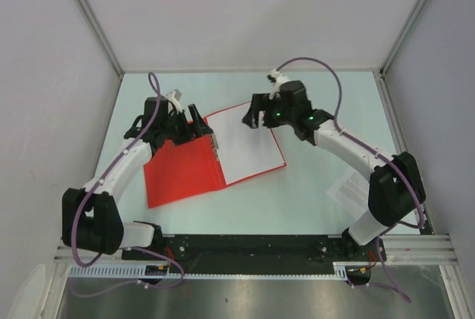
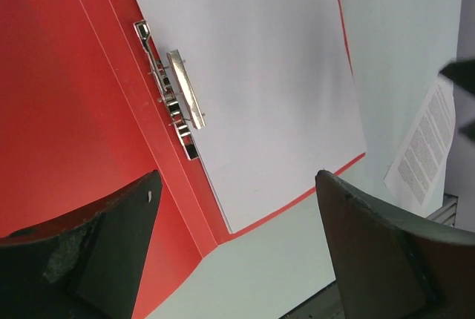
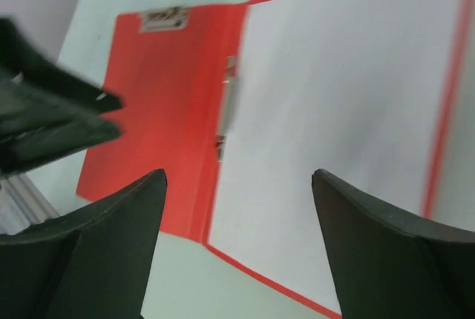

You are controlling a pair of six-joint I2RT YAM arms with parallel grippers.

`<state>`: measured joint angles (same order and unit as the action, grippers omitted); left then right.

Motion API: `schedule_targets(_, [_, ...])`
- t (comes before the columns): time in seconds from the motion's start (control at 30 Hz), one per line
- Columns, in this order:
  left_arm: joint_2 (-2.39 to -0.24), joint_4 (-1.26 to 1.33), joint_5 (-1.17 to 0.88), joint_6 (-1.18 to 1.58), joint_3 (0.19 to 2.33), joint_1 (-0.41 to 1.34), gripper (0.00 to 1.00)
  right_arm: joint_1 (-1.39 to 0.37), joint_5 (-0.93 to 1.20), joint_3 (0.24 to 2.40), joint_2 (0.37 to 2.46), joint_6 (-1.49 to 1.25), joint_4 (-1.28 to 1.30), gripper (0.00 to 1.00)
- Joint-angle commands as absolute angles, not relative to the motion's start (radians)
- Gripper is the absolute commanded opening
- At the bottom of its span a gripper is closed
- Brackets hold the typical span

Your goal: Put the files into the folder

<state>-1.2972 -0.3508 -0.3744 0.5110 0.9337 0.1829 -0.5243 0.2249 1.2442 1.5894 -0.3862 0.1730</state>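
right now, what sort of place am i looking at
Probably a robot test cell in a lab: plain white panels wall in a pale table, the left arm and right arm are bolted to a metal rail at its near edge, and a red folder lies open on it.

A pale green table top (image 1: 312, 208) is enclosed on three sides by plain light grey panels: rear (image 1: 252, 7), left (image 1: 44, 111) and right (image 1: 445, 96). Aluminium posts (image 1: 87, 16) are fitted at the rear corners. An aluminium rail (image 1: 423, 246) is mounted along the near edge, with brushed metal sheeting (image 1: 260, 300) below it. Lighting is even.
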Motion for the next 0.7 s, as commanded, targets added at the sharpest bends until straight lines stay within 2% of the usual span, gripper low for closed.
schedule_targets(0.0, [-1.389,-0.324,-0.402,0.489,1.002,0.153,0.89,-0.679,0.135,1.276,1.686,-0.478,0.019,0.62])
schedule_targets(0.03, [-1.403,-0.305,-0.406,0.497,1.006,0.147,0.87,-0.689,0.127,1.276,1.710,-0.521,0.009,0.37])
schedule_targets(0.13, [-1.471,-0.302,-0.423,0.494,1.055,0.143,0.81,-0.710,0.138,1.278,1.788,-0.535,-0.067,0.17])
schedule_targets(0.17, [-1.494,-0.305,-0.426,0.491,1.069,0.143,0.80,-0.715,0.140,1.278,1.808,-0.531,-0.074,0.15])
schedule_targets(0.23, [-1.554,-0.307,-0.428,0.486,1.100,0.143,0.77,-0.722,0.153,1.278,1.854,-0.522,-0.090,0.04])
schedule_targets(0.3, [-1.584,-0.302,-0.426,0.489,1.115,0.143,0.77,-0.723,0.175,1.278,1.900,-0.512,-0.113,0.00])
schedule_targets(0.43, [-1.663,-0.279,-0.454,0.517,1.144,0.143,0.67,-0.724,0.219,1.278,1.944,-0.482,-0.138,0.00])
schedule_targets(0.67, [-1.759,-0.291,-0.454,0.515,1.196,0.141,0.66,-0.719,0.227,1.276,1.999,-0.457,-0.106,0.00])
